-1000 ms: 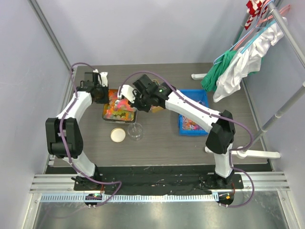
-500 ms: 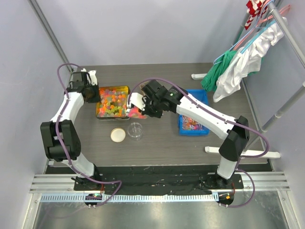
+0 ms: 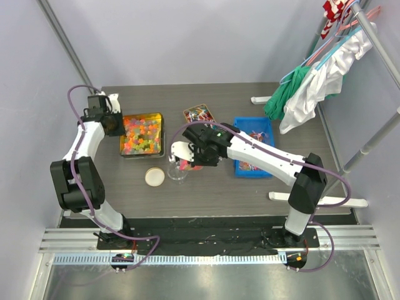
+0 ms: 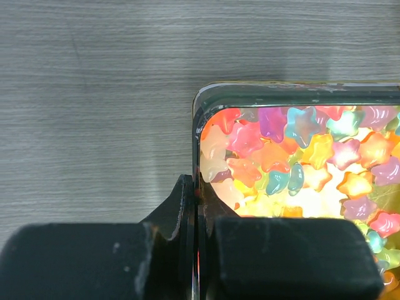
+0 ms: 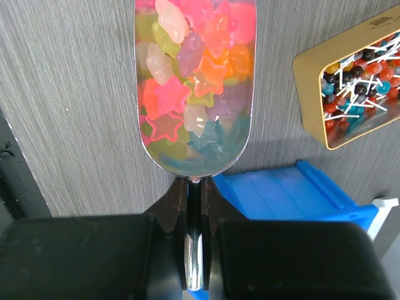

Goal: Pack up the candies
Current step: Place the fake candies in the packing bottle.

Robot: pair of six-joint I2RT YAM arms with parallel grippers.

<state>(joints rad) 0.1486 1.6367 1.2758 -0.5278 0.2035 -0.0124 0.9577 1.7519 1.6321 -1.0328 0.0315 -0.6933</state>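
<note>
Our right gripper (image 5: 195, 206) pinches a scoop (image 5: 195, 174) heaped with star candies (image 5: 187, 75). A lollipop tin (image 5: 312, 69) lies ahead-right and a blue bin (image 5: 294, 194) just right. Our left gripper (image 4: 197, 206) clamps the candy tin (image 4: 197, 112) wall.

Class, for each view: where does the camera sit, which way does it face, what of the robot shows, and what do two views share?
Top external: above and behind the bases, looking down on the table; left arm and right arm show whole.
Left wrist: on the left arm, looking down past the left fingers clamped on the candy tin wall.
Right wrist: on the right arm, looking along the right fingers and scoop of star candies.
Shared: right wrist and top external show the lollipop tin and blue bin.
</note>
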